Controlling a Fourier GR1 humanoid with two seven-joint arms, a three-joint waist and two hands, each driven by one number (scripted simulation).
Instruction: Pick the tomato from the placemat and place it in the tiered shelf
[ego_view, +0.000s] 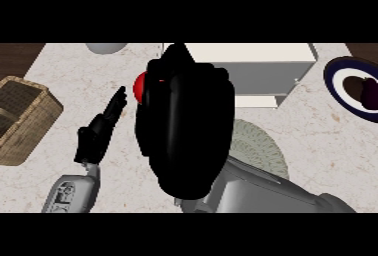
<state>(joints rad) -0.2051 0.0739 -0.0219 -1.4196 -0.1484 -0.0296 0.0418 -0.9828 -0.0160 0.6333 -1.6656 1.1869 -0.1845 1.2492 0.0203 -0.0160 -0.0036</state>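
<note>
My right hand fills the middle of the head view, raised high and close to the camera, its fingers curled round the red tomato, of which only a sliver shows at the hand's upper left. Behind the hand stands the white tiered shelf at the top centre. The pale round placemat lies below the shelf, mostly hidden by the right hand and forearm. My left hand stays open at the left, fingers straight and pointing up.
A wicker basket sits at the left edge. A dark-rimmed plate holding a dark purple object is at the right edge. A grey round object shows at the top left.
</note>
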